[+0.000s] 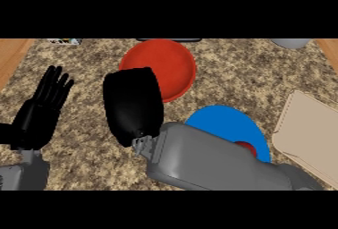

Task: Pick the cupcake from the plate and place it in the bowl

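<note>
Coming in over the counter's near edge, the right forearm (211,163), covering part of the blue plate (228,123) toward the near right. Peeking out on that plate beside the forearm, a small red piece, apparently the cupcake (246,146). Resting at the near left edge, the left hand (41,112), fingers straight and up. Hanging mid-counter, the right hand (133,105), back showing, open or closed impossible to tell. Lying beyond it toward the far edge, the red bowl (165,65).
</note>
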Robot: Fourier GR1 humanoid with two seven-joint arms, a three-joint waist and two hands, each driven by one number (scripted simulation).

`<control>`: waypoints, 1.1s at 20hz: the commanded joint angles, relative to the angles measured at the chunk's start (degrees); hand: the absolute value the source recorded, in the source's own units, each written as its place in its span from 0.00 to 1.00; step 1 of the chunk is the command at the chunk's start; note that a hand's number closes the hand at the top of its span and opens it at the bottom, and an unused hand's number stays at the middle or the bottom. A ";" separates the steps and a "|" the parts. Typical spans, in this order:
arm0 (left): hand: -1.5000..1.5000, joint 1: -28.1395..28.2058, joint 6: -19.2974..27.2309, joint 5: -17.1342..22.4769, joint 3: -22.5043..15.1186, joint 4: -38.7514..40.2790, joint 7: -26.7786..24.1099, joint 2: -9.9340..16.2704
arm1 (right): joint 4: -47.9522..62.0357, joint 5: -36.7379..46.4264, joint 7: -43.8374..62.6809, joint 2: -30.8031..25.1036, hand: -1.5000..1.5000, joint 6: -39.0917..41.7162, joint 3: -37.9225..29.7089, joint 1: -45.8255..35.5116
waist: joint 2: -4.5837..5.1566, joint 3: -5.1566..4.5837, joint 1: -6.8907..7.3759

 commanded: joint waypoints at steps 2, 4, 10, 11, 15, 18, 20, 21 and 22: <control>0.50 0.40 0.69 -0.21 0.05 -2.29 1.88 0.33 | 4.84 3.04 0.67 0.37 1.00 -3.67 -6.42 -2.34 | 0.11 0.03 -0.15; 0.50 0.07 0.33 -0.85 0.17 0.33 -0.73 -0.33 | 7.62 4.59 -0.73 0.38 1.00 -5.66 -8.85 -3.91 | 0.24 0.00 -0.30; 0.50 1.58 -1.35 1.24 1.02 -2.19 0.50 0.42 | 23.15 5.09 -12.00 -0.04 1.00 -12.43 -18.49 -8.49 | 0.43 0.00 0.60; 0.50 -0.96 -0.12 0.92 0.97 -1.51 1.77 0.39 | 23.94 5.91 -15.40 -0.58 1.00 -16.77 -17.80 -4.53 | 0.50 0.03 0.25; 0.50 0.16 -2.09 0.51 0.44 0.22 -1.45 -0.14 | 35.69 3.17 -23.52 -0.37 1.00 -21.06 -24.61 -9.79 | 0.95 -0.02 1.23; 0.50 1.38 -0.81 -0.46 -0.72 -1.84 0.39 -0.84 | 42.77 3.36 -29.65 -0.51 1.00 -25.66 -26.94 -10.23 | 0.80 0.01 1.36; 0.50 -1.03 -1.31 -0.90 -0.88 0.45 -1.05 -0.82 | 49.41 3.55 -32.30 0.33 1.00 -27.52 -26.37 -10.72 | 1.35 -0.03 2.20; 0.50 -2.81 -0.79 -0.01 -1.12 -1.23 1.60 -0.64 | 52.26 2.74 -32.91 -0.69 1.00 -25.64 -28.76 -13.87 | 1.50 -0.01 2.68; 0.50 -1.16 -1.73 -0.35 -0.25 0.44 -0.46 -0.09 | 54.63 3.62 -33.10 -0.01 1.00 -27.51 -28.82 -14.15 | 1.54 -0.04 2.78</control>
